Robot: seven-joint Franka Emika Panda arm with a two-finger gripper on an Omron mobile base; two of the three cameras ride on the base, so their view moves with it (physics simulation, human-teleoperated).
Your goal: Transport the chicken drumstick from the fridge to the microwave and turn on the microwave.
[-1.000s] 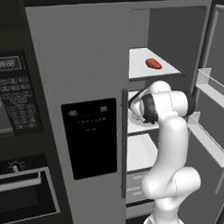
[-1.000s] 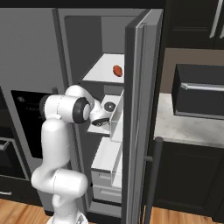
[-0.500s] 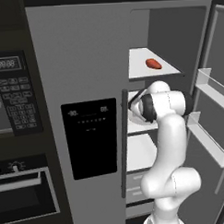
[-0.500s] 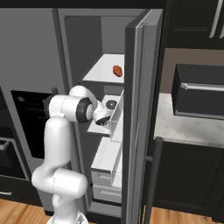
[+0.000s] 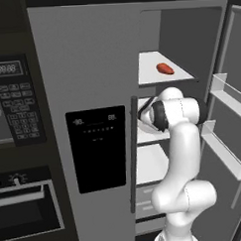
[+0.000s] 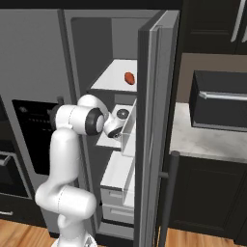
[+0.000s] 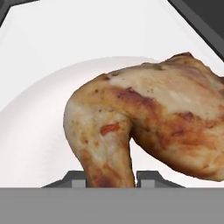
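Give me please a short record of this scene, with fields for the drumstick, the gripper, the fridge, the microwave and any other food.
drumstick: chicken drumstick lies on a white plate, close before the hand camera
gripper: gripper reaches into the fridge at the middle shelf; its fingers stand on either side of the drumstick's narrow end; grasp not certain
fridge: fridge has its right door open
microwave: microwave stands left of the fridge; door state not clear
other food: small red-orange food on the upper shelf
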